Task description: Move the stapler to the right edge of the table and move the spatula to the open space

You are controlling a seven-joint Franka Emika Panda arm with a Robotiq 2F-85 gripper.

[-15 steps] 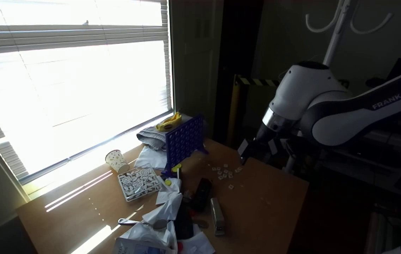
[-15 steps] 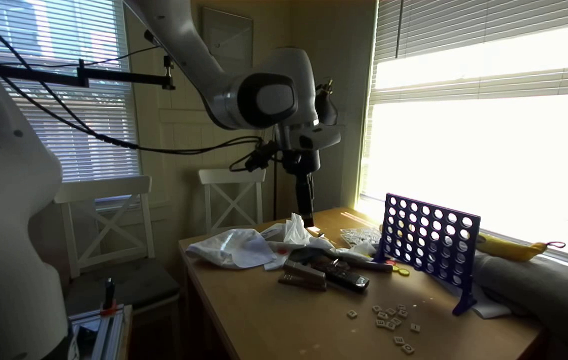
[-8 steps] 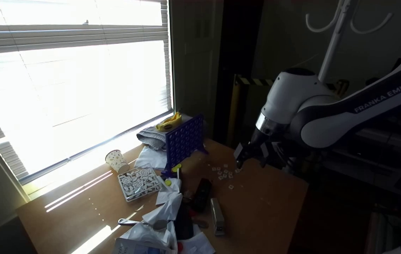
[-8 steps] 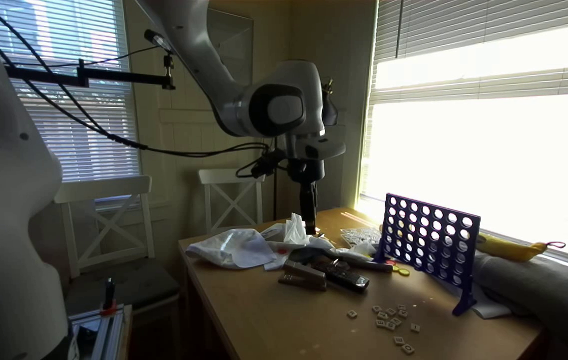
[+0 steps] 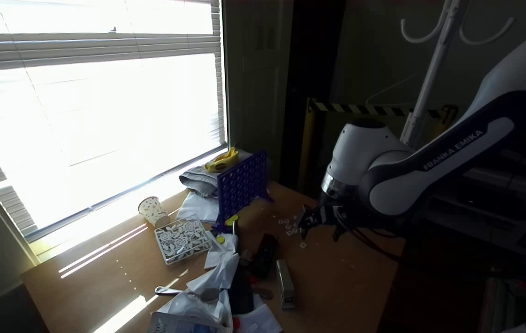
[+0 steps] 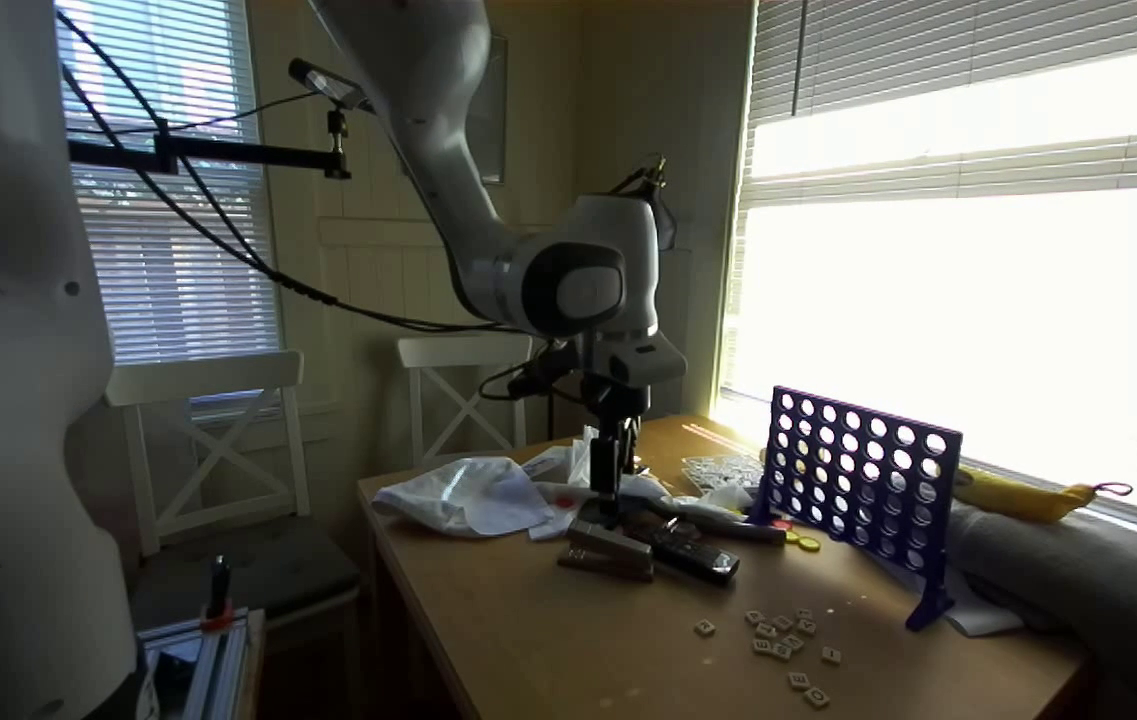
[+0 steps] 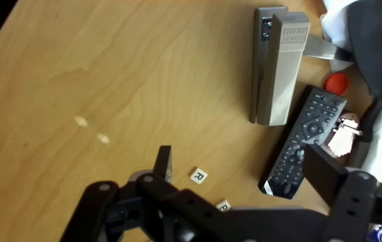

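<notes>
The grey-brown stapler [image 7: 283,70] rests on the brown wooden table [image 7: 127,84], its hinged top slightly raised. A black spatula [image 7: 377,43] lies among white paper to its right in the wrist view, head toward the top corner and handle running downward. Above the table hangs my gripper [image 7: 238,159], its two fingers [image 7: 325,171] wide apart and nothing held between them. The stapler [image 5: 285,284] sits apart from the gripper [image 5: 319,236] in an exterior view; elsewhere the gripper [image 6: 618,490] appears just behind the stapler [image 6: 608,555].
Beside the stapler lies a black remote [image 7: 295,151], with a red disc [image 7: 336,83] near its end. Small letter tiles [image 6: 778,640] are scattered nearby. A blue upright game grid [image 6: 858,480], white crumpled cloth [image 6: 468,495], a white lattice tray [image 5: 183,240] and a paper cup [image 5: 153,212] also stand around.
The arm has come down closer to the tabletop in both exterior views, with its fingers staying apart. Neither the stapler nor the spatula has shifted.
</notes>
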